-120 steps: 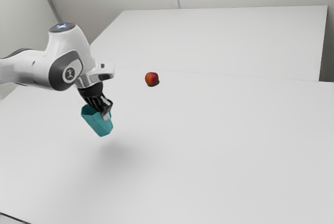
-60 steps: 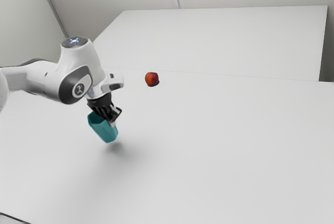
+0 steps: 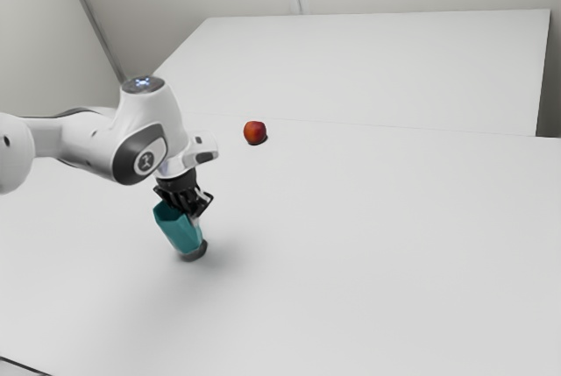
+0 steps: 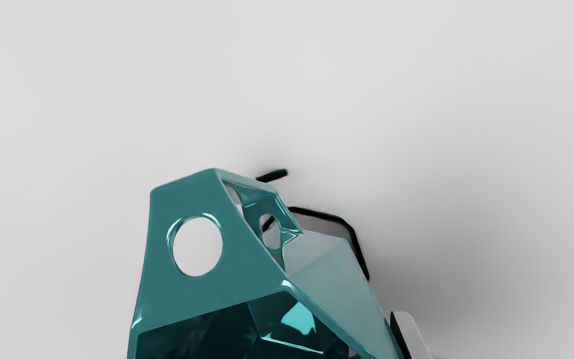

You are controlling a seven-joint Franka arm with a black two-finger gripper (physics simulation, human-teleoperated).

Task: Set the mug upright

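In the exterior view my gripper (image 3: 195, 209) is at the upper side of the teal mug (image 3: 180, 230), shut on its wall. The mug leans, its open end up toward the exterior view's left and its base low over a dark shadow; whether the base touches the table cannot be told. In the wrist view, the faceted mug (image 4: 177, 299) shows its dark inside and a handle with a round hole. One pale fingertip of the gripper (image 4: 382, 346) lies against the mug's outer wall; the other is mostly hidden by the mug.
A red apple (image 3: 254, 132) rests on the white table (image 3: 377, 244), farther back than the mug and toward the exterior view's right. Behind it stands another white surface (image 3: 368, 69). A dark line (image 3: 24, 365) crosses the near left corner.
My hand has come down and toward the exterior view's right with the mug held. The mug's shadow has drawn in close beneath its base, and the mug stands somewhat steeper. The apple has stayed put.
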